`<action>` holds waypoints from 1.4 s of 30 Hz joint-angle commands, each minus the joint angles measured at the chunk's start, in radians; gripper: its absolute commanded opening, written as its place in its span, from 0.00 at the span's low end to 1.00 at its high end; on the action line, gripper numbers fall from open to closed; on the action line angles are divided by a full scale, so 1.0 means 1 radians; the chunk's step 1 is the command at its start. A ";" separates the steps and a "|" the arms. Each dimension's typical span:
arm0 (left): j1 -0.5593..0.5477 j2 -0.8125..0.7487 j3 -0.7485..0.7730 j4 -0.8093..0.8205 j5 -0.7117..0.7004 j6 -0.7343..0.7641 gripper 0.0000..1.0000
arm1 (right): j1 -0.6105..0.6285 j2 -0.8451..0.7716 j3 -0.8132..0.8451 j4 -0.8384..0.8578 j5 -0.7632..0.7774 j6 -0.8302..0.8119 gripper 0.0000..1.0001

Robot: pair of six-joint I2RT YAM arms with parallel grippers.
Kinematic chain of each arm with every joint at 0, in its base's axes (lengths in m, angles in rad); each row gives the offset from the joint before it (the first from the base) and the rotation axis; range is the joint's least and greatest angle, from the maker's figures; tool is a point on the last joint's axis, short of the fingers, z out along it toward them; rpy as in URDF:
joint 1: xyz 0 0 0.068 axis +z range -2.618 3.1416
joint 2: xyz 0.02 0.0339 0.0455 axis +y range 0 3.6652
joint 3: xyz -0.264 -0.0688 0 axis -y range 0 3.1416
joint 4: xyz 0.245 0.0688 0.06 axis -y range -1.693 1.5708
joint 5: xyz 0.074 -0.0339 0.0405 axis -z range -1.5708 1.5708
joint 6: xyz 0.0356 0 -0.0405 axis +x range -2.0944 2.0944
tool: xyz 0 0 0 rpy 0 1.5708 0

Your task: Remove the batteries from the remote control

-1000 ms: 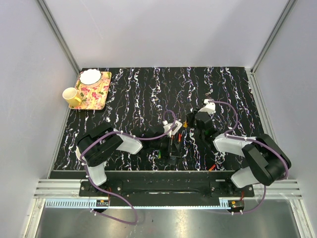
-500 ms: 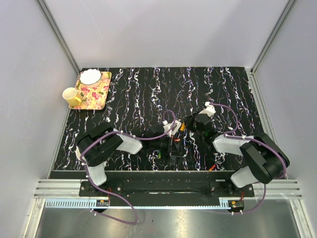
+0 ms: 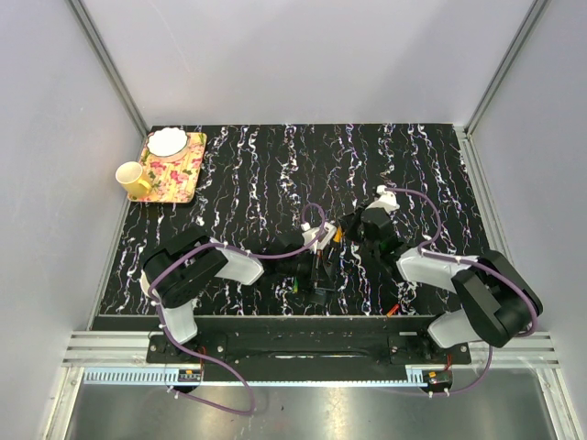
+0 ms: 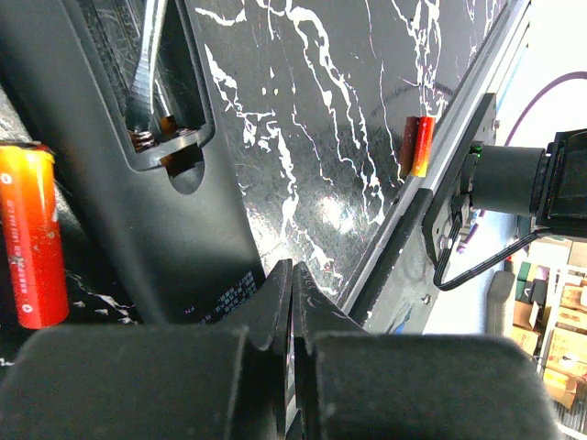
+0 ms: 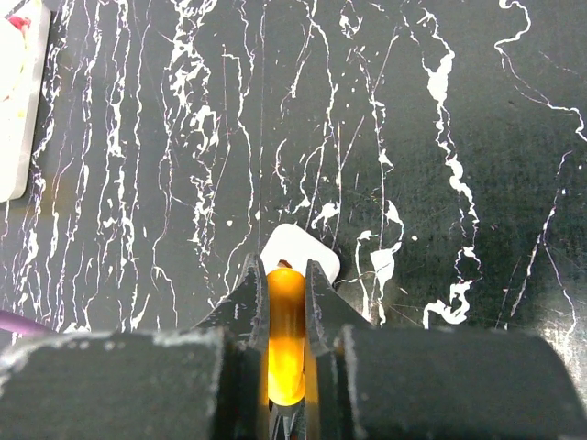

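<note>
Your right gripper (image 5: 286, 273) was shut tight on an orange battery (image 5: 285, 339), which ran lengthwise between the fingers and was held off the black marbled table (image 5: 440, 110). From above, you had it just past the far end of the remote control (image 4: 183, 211). Your left gripper (image 4: 292, 291) had its fingers pressed together with nothing showing between them. The tips sat right over the remote's black body, and I could not tell whether they touched it. The remote's battery compartment (image 4: 163, 101) lay open, with a contact spring (image 4: 139, 139) showing at one end. A red-orange battery (image 4: 32, 238) lay just beside the remote, on its left in your left wrist view. A second red battery (image 4: 417, 147) lay well apart from it, close to the table's near edge in front of the right arm's base. At the far left corner sat a flowered tray (image 3: 179, 174) carrying a white bowl (image 3: 167, 142), with a yellow mug (image 3: 133, 179) also on the tray.
</note>
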 commanded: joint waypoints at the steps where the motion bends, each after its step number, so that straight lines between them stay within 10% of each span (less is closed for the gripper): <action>1: 0.021 0.017 -0.029 -0.078 -0.056 0.050 0.00 | 0.014 -0.044 0.037 -0.054 -0.059 -0.009 0.00; 10: 0.019 -0.097 -0.010 -0.046 -0.055 0.113 0.02 | 0.013 -0.093 0.082 -0.083 -0.016 -0.040 0.00; 18: 0.021 -0.437 0.006 -0.031 -0.164 0.208 0.66 | 0.011 -0.260 0.120 -0.205 0.047 -0.126 0.00; 25: 0.019 -0.707 -0.055 -0.080 -0.321 0.280 0.95 | 0.000 -0.379 0.111 -0.281 0.055 -0.184 0.00; 42: 0.025 -0.933 -0.034 -0.433 -0.696 0.420 0.99 | -0.228 -0.054 0.112 -0.337 -0.416 -0.166 0.00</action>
